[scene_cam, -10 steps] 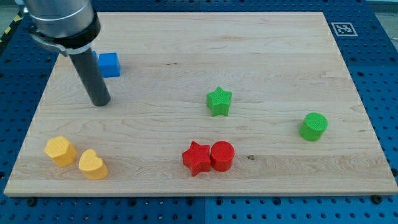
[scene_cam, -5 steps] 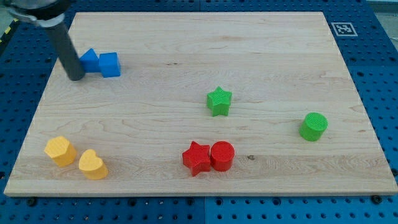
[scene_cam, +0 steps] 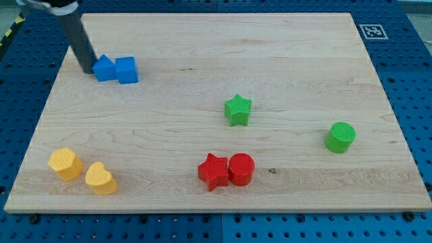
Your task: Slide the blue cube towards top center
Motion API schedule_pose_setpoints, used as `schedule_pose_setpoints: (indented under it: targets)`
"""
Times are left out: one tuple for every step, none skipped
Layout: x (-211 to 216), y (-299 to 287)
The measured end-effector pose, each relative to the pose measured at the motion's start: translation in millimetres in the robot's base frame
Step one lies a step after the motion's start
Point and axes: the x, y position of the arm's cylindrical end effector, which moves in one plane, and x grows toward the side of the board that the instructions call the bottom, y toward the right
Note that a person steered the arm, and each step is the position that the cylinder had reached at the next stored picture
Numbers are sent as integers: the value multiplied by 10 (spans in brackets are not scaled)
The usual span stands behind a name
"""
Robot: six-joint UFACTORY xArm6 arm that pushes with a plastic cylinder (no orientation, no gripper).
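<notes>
The blue cube point(scene_cam: 127, 70) sits on the wooden board near the view's upper left. A second blue block point(scene_cam: 103, 69), with a pointed top, touches the cube's left side. My tip point(scene_cam: 87, 69) is at the left edge of that pointed blue block, touching it or nearly so. The rod rises from there toward the view's top left corner.
A green star point(scene_cam: 237, 109) lies near the middle, a green cylinder point(scene_cam: 340, 137) at the right. A red star point(scene_cam: 214, 171) and a red cylinder point(scene_cam: 241, 169) touch at the bottom centre. Two yellow blocks point(scene_cam: 65, 163) point(scene_cam: 100, 179) sit at the bottom left. The board's left edge point(scene_cam: 47, 108) is close to my tip.
My tip moved from below the blue blocks up to their left side. The two blue blocks have since shifted a little to the right.
</notes>
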Motion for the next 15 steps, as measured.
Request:
schedule_pose_setpoints:
  targets:
    - [-50,319]
    - [-42,451]
    - [-31,451]
    - [-31,473]
    - [94,473]
    - [174,473]
    - [174,529]
    - [153,843]
    - [49,1144]
    - [-38,1434]
    - [-12,1550]
    - [257,1588]
    - [337,1948]
    - [346,2252]
    - [374,2252]
